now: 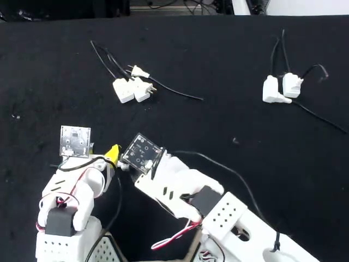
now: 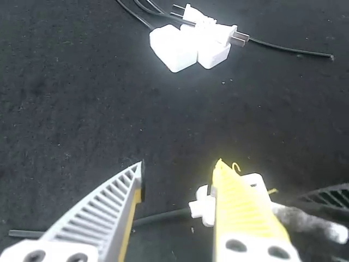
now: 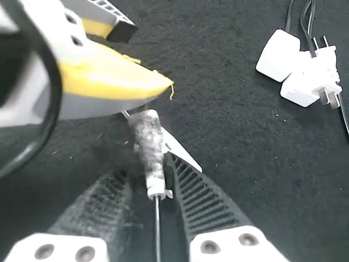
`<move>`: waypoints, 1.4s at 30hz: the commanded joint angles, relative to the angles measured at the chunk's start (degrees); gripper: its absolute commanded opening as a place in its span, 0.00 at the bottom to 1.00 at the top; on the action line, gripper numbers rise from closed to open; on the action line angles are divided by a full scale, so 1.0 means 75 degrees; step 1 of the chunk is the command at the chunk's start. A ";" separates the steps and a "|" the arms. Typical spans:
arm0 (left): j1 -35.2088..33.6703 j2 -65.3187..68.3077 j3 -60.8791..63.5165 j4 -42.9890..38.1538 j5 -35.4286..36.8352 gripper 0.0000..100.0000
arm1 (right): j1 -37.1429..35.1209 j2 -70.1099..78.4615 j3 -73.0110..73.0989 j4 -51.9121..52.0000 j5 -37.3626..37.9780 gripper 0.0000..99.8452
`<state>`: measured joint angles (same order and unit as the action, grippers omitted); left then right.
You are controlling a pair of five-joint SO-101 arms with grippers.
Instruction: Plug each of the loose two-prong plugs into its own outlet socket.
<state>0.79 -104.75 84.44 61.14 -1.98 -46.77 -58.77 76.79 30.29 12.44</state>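
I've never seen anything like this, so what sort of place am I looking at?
Probably a robotics lab test bench: two white jointed robot arms, left and right, at a black cloth-covered table, with white two-prong plugs on black cords lying on it.

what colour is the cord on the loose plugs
Black cord; it shows best in the high view.

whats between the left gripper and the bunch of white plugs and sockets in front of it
Nothing. In the left wrist view, the stretch from the left gripper to the white plugs and sockets is bare black table.
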 commanded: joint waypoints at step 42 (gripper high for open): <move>0.1518 0.0035 0.0721 -0.0152 -0.0070 0.22 | -0.0211 -0.0322 -0.0217 -0.0188 -0.0445 0.01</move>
<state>8.44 -105.01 89.19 60.26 -2.07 -45.98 -58.59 77.14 30.55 10.07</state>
